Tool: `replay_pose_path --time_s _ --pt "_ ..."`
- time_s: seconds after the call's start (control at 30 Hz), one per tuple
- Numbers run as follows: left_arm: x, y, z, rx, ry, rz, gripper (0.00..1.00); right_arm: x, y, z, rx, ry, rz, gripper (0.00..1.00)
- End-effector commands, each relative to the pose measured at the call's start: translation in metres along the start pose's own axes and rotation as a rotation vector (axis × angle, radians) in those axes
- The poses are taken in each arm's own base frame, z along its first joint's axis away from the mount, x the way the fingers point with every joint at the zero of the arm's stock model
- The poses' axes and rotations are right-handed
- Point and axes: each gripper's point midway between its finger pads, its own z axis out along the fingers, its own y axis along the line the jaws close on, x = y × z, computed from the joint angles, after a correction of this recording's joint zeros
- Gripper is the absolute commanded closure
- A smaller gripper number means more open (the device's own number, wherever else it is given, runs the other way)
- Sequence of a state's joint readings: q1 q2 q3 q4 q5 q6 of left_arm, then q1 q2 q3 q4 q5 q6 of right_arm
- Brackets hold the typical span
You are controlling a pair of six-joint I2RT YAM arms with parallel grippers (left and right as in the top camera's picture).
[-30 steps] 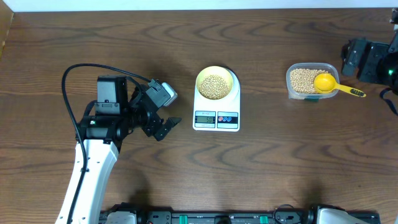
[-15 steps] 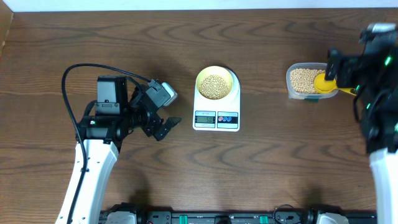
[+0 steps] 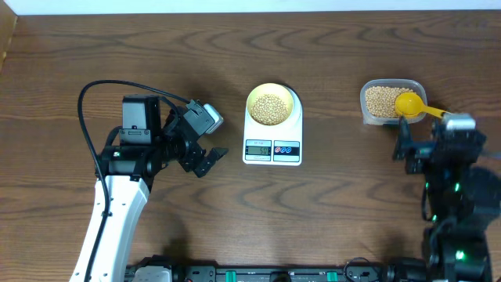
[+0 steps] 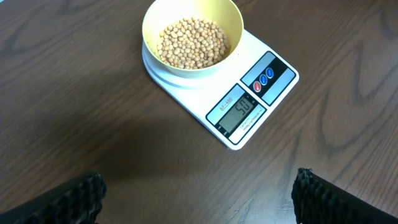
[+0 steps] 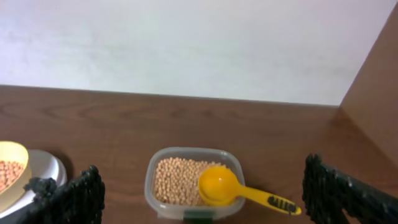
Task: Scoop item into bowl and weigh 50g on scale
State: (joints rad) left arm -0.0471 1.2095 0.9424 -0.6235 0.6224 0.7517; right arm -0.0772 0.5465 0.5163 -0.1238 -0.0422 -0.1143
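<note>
— Where do we find the bowl?
— We see the bowl (image 3: pixel 290 97) on the scale (image 3: pixel 293 133), at its 12 o'clock end, with beans (image 3: pixel 271 109) heaped inside. The display (image 4: pixel 241 111), at the scale's 6 o'clock edge, reads what looks to us like fifty.
— And our left gripper?
— Our left gripper (image 4: pixel 199 202) hovers at 9 o'clock of the scale, well apart from it. Its fingers are spread wide with nothing between them.
— The right one?
— Our right gripper (image 5: pixel 205 198) hangs at about 5 o'clock of the clear container (image 3: pixel 365 98). Its fingers are likewise wide apart and empty.
— And that container?
— We find it on the table (image 3: pixel 352 204) at 3 o'clock of the scale, holding more beans. The yellow scoop (image 3: pixel 409 103) rests in it, with the cup end on the beans and the handle over the rim toward 4 o'clock.
</note>
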Motion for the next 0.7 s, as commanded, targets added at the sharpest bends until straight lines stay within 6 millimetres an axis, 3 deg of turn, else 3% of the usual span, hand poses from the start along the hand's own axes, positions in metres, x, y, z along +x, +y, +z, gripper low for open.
replay_pose_path --time_s 0.0,0.27,0.67 --pt "-0.006 0.001 -0.002 -0.002 -0.013 -0.003 0.02 0.016 0.007 -0.009 -0.009 -0.033 -0.052 0.01" --pt "-0.006 0.001 -0.002 -0.002 -0.013 -0.003 0.02 0.048 0.031 -0.021 -0.077 -0.093 -0.093 0.01" --pt "-0.006 0.001 -0.002 -0.002 -0.013 -0.003 0.03 0.079 0.034 -0.024 -0.062 -0.189 -0.090 0.01"
